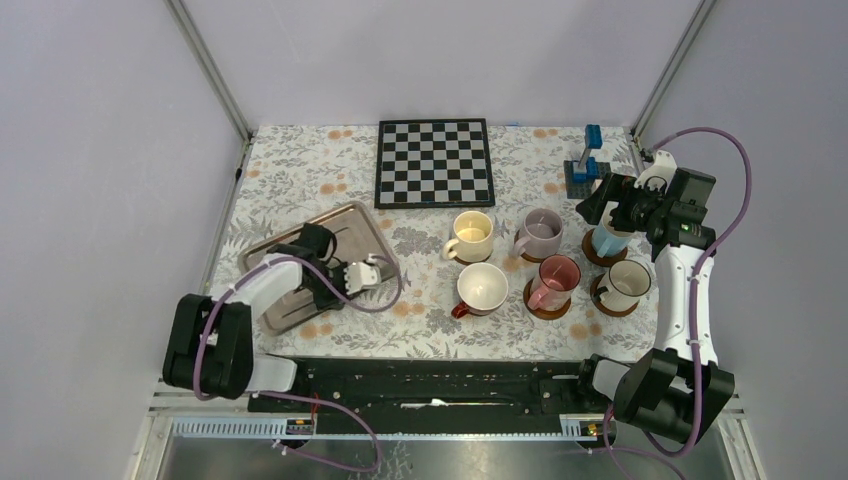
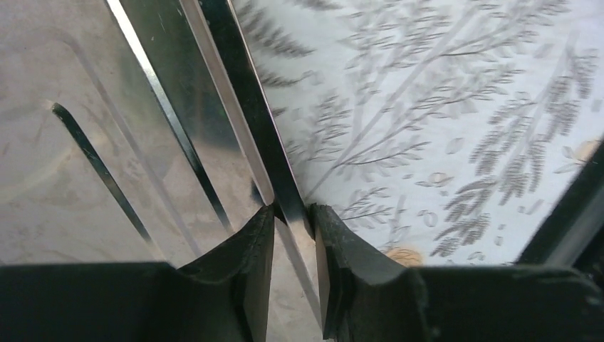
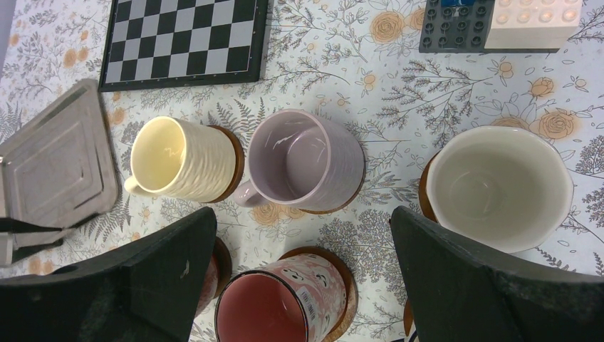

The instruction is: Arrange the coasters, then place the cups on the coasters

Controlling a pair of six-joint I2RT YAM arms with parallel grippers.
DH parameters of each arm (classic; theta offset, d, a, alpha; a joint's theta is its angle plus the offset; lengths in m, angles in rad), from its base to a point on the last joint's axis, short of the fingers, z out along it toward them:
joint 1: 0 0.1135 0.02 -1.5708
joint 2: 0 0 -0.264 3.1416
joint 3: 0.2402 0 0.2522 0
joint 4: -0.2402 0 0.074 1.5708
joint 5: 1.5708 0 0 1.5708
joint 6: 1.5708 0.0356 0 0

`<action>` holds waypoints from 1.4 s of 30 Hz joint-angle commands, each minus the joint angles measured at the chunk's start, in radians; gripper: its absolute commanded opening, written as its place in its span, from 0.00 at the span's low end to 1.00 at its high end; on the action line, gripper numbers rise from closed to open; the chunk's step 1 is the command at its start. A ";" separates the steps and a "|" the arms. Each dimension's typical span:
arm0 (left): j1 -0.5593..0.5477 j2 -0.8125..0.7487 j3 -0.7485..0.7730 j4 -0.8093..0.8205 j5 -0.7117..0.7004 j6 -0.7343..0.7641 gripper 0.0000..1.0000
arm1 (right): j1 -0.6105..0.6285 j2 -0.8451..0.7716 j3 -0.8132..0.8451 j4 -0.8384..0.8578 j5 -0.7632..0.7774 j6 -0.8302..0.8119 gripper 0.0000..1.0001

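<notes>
Six cups stand in two rows right of centre: cream-yellow (image 1: 470, 235), lilac (image 1: 540, 233), light blue (image 1: 606, 242), dark red with cream inside (image 1: 482, 288), pink (image 1: 553, 282) and white with a dark rim (image 1: 625, 283). Brown coasters (image 1: 545, 310) show under them; in the right wrist view one coaster (image 3: 343, 281) lies under the pink cup (image 3: 278, 306). My right gripper (image 1: 610, 215) hangs open above the light blue cup, holding nothing. My left gripper (image 2: 292, 214) sits at the metal tray's front rim, its fingers (image 2: 249, 249) pinched on that rim.
The metal tray (image 1: 350, 225) lies at the left on the floral cloth. A chessboard (image 1: 434, 162) lies at the back centre. A blue block stack (image 1: 583, 165) stands at the back right, just behind my right gripper. Frame posts rise at both back corners.
</notes>
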 commanded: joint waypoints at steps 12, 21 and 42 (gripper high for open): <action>-0.337 -0.042 -0.057 -0.119 -0.008 0.081 0.26 | 0.005 -0.015 0.044 -0.015 -0.012 -0.014 1.00; -0.378 -0.057 -0.094 -0.159 -0.052 0.162 0.27 | 0.005 -0.017 0.053 -0.034 -0.003 -0.043 1.00; -0.350 0.061 0.007 -0.183 -0.171 0.199 0.47 | 0.005 -0.018 0.075 -0.055 -0.005 -0.058 1.00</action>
